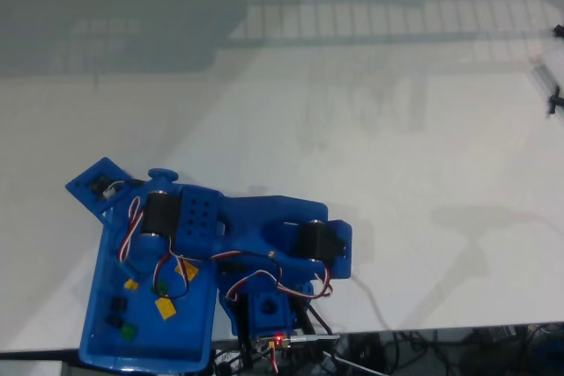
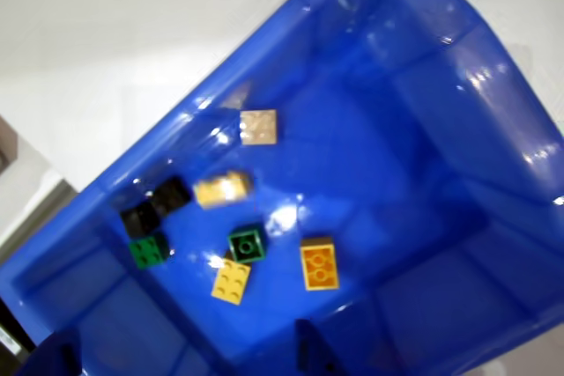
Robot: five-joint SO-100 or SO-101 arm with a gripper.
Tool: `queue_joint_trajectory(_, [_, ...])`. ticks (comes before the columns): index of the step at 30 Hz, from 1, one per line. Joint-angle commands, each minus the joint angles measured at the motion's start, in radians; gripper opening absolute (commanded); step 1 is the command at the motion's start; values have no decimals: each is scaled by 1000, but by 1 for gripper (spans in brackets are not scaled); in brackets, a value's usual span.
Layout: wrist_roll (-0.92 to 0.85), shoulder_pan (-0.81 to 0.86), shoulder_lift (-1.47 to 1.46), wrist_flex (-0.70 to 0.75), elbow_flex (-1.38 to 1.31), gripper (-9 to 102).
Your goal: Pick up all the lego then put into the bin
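Wrist view shows me the lego [image 2: 246, 244] all lying in the bin [image 2: 458, 129], and since my hand is open, lifting carelessly could snag the rim.

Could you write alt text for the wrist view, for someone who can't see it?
A glossy blue bin on a white table, seen from above, holds small lego bricks: two yellow, one orange-yellow, one tan, two green and two black, clustered toward the lower left of the picture.
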Motion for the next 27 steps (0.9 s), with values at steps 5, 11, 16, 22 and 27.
queue_joint_trajectory(5, [-5,325,-2,-89,-170,25])
queue_joint_trajectory(11, [242,997,-69,-584,-153,0])
queue_joint_trajectory(16, [104,1238,14,-726,94,0])
queue_joint_trajectory(22, [-176,1381,143,-859,506,0])
queue_joint_trajectory(27, [-382,1442,325,-854,782,0])
